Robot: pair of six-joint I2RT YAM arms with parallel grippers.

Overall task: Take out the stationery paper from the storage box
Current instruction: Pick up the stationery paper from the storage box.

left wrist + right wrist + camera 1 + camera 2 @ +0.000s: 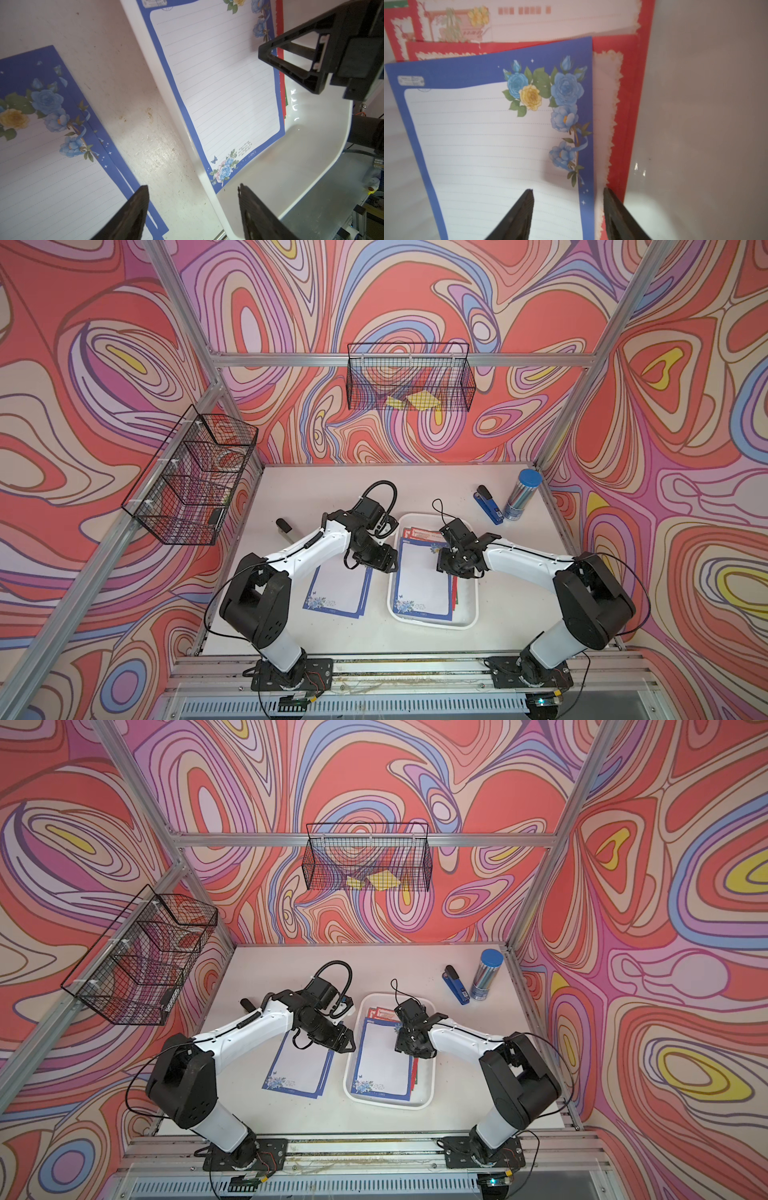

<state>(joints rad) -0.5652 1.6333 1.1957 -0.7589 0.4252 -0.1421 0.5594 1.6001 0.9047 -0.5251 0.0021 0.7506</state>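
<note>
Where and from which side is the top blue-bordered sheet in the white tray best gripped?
Grip the blue-bordered sheet at its long edge by the roses, from the right arm's side. That edge seems lifted off the red sheets, so a finger of the right gripper could probably slip under.

Twin top views high above the table (316, 489); wrist views close over the storage box (291, 166)

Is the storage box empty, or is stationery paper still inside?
Not empty. A blue-bordered sheet lies on top inside the storage box, with red-bordered sheets showing beneath it. Other blue sheets lie on the table beside it.
</note>
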